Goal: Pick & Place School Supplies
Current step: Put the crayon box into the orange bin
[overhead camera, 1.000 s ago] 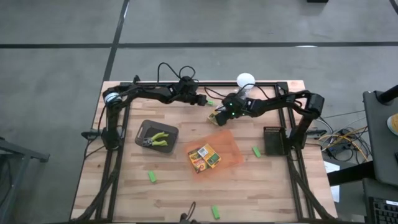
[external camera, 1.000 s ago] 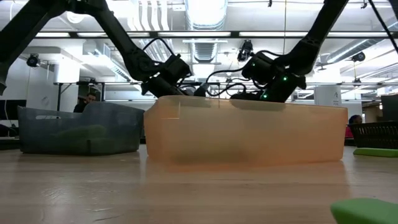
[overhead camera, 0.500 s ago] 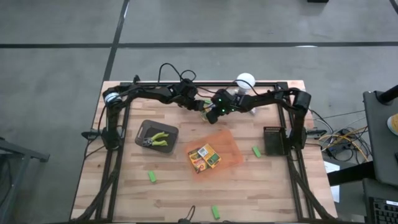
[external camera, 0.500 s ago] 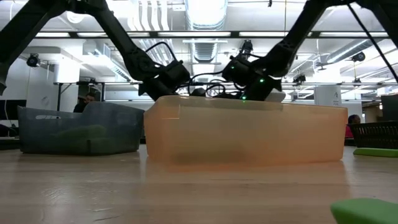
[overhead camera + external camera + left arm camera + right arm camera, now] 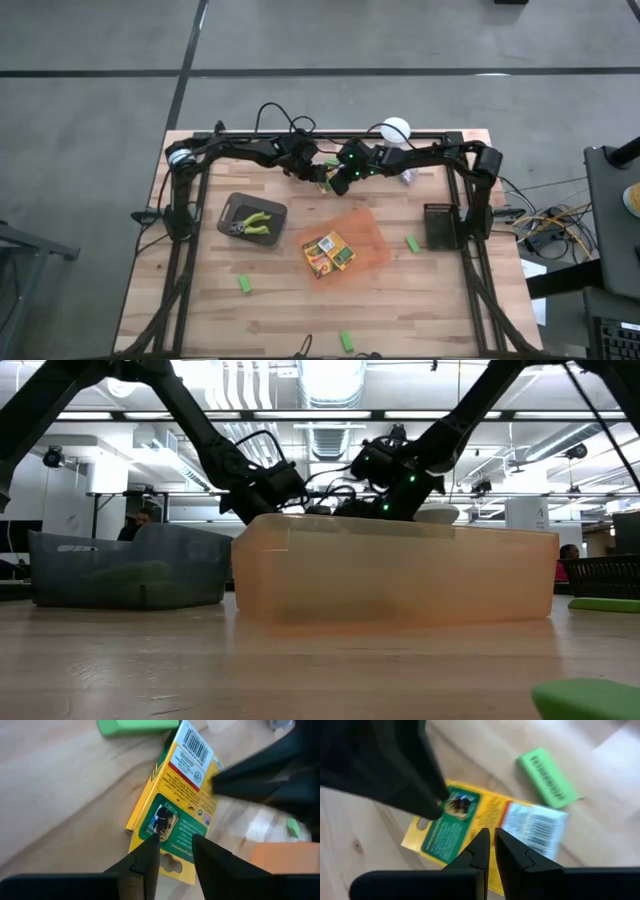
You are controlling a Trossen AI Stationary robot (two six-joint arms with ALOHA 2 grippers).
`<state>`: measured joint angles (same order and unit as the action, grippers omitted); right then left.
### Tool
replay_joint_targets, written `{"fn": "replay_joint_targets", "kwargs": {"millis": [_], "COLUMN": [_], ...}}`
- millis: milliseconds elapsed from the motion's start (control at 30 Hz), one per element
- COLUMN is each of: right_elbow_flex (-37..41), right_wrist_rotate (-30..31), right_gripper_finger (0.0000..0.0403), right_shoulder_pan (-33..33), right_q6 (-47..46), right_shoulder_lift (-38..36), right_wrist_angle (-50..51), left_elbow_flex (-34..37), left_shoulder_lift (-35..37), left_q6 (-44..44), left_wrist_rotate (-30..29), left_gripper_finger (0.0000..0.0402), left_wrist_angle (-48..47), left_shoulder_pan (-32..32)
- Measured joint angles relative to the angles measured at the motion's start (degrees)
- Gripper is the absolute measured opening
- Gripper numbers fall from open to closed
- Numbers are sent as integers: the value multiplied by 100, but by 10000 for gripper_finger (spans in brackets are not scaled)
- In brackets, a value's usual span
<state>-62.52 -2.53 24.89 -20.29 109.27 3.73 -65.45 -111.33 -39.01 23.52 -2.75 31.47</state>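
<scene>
High view, left side of desk (image 5: 200,310): grey bin (image 5: 232,203) with one pair of pliers inside, yellow-green handles. One green piece (image 5: 244,284) loose on the wood nearer the front edge, well clear of the bin.

Back centre: left hand (image 5: 175,845) reaching in from the left post, meeting right hand (image 5: 491,837) coming from the right post. Crayon box (image 5: 175,795) between them, barcode face up, just behind the orange tray (image 5: 365,235).

Left wrist view: own fingers (image 5: 145,860) at a narrow gap, tips over the green hang-tab end of the box. Cannot tell whether actually gripping it. Another green piece (image 5: 137,726) on the wood just beyond the barcode end.

Right wrist view: own fingers (image 5: 512,852) nearly closed, most likely pinching the box, tips over the middle of the box.

Centre: orange tray holding more crayon boxes (image 5: 329,254), side by side at its front-left corner. Third green piece (image 5: 346,340) at the front edge of the desk.

Right of centre: white lamp head (image 5: 395,128) at the back edge, fourth green piece (image 5: 411,243) just right of the tray, black mesh basket (image 5: 440,225) beside the right post.

Low view: both arms above the tray's far wall, hands hidden behind it.
</scene>
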Motion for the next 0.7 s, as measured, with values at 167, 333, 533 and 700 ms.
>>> {"fn": "replay_joint_targets", "kwargs": {"millis": [167,333,533,700], "right_elbow_flex": [181,291,551,674], "right_wrist_rotate": [306,415,420,410], "right_gripper_finger": [26,27,27,27], "right_shoulder_pan": [-1,-3,-38,-119], "right_q6": [-7,-60,-227,-332], "right_shoulder_lift": [-331,-558,-647,-647], "right_wrist_angle": [260,801,855,791], "left_elbow_flex": [0,-2,-49,-276], "left_shoulder_lift": [2,2,2,13], "left_q6": [-137,-525,-435,-358], "left_wrist_rotate": [383,1125,1264,1238], "left_gripper_finger": [119,119,119,119], "left_wrist_angle": [-83,-72,-11,16], "left_shoulder_pan": [-116,-309,-343,-12]}}
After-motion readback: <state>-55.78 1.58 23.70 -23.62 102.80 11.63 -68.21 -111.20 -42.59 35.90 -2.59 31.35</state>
